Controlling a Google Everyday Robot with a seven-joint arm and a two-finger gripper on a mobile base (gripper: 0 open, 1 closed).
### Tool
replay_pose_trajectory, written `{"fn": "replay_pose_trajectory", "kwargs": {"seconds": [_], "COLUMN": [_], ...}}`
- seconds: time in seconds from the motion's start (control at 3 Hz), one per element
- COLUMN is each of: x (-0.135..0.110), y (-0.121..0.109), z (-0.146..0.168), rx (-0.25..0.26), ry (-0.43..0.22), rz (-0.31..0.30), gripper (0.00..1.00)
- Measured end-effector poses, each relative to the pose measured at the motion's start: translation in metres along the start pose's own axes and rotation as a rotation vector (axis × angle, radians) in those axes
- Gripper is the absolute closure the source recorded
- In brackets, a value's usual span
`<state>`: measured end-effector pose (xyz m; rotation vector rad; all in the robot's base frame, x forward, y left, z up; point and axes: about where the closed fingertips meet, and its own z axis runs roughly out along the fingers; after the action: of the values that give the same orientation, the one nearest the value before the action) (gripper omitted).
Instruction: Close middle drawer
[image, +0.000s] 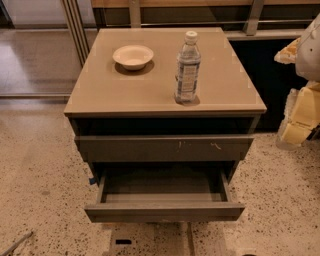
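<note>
Arm: we are seeing only pale cream-and-white parts of it, hanging beside the right side of the cabinet (100, 95), level with the cabinet's top and upper drawer.
Gripper: we are taking the gripper (299, 120) to be among those pale parts, off the cabinet's right front corner, touching nothing.
Grip: we are holding it fully open.
Middle drawer: the middle drawer (164, 211) is standing pulled well out of the cabinet's front, its box open to view.
Drawer and gripper: the drawer is lying lower than the gripper, well apart.
Upper drawer: the scratched front (165, 148) is sitting slightly out of the cabinet, above the middle drawer.
Cabinet top: a bowl (133, 56) is resting back-left and a water bottle (188, 67) is standing upright front-right.
</note>
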<state>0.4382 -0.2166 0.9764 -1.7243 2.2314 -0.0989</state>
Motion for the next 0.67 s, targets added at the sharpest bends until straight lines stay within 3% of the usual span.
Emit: {"fn": "replay_pose_trajectory", "kwargs": {"seconds": [0.33, 0.67], "x": [0.0, 0.0], "y": [0.0, 0.0], "z": [0.0, 0.0], "rx": [0.0, 0.0], "ry": [0.0, 0.0], "rz": [0.0, 0.0], "gripper": [0.0, 0.13]}}
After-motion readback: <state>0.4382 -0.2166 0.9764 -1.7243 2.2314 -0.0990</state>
